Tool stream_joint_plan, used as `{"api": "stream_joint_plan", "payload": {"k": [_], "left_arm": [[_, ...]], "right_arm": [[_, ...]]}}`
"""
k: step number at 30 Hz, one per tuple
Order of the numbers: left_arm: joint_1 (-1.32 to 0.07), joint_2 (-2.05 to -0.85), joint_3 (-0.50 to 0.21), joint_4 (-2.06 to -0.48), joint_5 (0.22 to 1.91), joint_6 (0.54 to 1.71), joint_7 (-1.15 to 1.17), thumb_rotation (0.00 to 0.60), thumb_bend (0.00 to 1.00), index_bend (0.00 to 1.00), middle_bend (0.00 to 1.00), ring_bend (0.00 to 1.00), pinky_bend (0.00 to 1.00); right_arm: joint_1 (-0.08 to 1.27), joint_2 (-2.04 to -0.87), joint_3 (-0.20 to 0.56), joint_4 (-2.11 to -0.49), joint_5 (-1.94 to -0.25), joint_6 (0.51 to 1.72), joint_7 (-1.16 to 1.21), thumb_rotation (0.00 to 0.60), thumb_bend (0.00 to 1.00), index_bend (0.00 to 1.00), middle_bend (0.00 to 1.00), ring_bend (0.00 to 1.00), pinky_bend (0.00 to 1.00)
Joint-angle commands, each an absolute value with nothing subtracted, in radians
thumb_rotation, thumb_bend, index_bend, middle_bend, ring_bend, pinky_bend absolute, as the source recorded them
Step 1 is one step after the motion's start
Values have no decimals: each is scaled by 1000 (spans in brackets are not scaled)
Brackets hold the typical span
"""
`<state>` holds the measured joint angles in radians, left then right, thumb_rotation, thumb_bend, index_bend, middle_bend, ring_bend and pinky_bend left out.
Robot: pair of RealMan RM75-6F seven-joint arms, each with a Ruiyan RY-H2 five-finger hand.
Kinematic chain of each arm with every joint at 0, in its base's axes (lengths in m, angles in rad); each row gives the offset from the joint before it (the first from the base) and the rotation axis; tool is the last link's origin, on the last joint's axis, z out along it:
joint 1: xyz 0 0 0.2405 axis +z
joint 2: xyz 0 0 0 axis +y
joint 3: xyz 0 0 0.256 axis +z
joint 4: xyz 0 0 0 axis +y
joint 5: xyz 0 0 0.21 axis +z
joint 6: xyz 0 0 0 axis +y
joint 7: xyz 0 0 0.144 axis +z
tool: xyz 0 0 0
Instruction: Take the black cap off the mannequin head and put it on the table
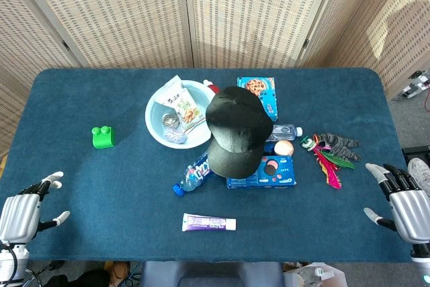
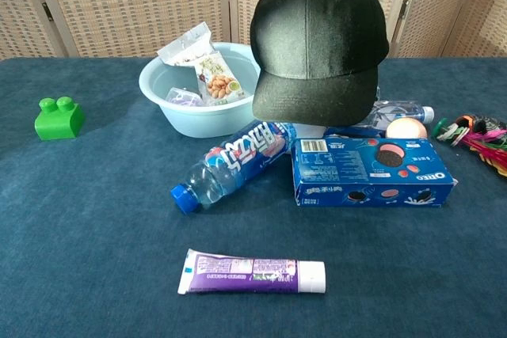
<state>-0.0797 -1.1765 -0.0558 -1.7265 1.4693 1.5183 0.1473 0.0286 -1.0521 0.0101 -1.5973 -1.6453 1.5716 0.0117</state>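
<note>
While both hands, the left hand and right hand, rested open and empty, the black cap sat on the hidden head mid-table; soft and light, probably easiest pinched by its stiff brim.

bare blue table lies open at near left and near right; a bottle, cookie box and bowl crowd the black cap at centre.
</note>
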Motion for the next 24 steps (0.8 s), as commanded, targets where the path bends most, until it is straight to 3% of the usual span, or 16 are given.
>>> {"api": "stream_joint_plan", "payload": {"k": [1,19,21,24], "left_arm": [[-81,-1178,-56,-1725,1470,1517,146,600,46,232,373,407,480],[-153,-1184,-58,-1695,1576,1466,56,600,47,250,374,444,510],[-180,-1183,-60,-1698,1599,1440,37,600,47,258,396,470,550],[-221,-1192,-64,-1694,1633,1404,27,600,47,292,524,610,652]], "right_arm": [[28,-1053,10,-1596,-1645,1573,12,600,106,154,216,137,207],[16,-1035,25,-1607,-1649,1616,8,600,106,154,217,137,207],[15,-1035,25,-1607,-1650,1619,8,600,106,154,217,137,207],[13,-1035,24,-1607,-1652,1621,10,600,106,154,218,137,207]]}}
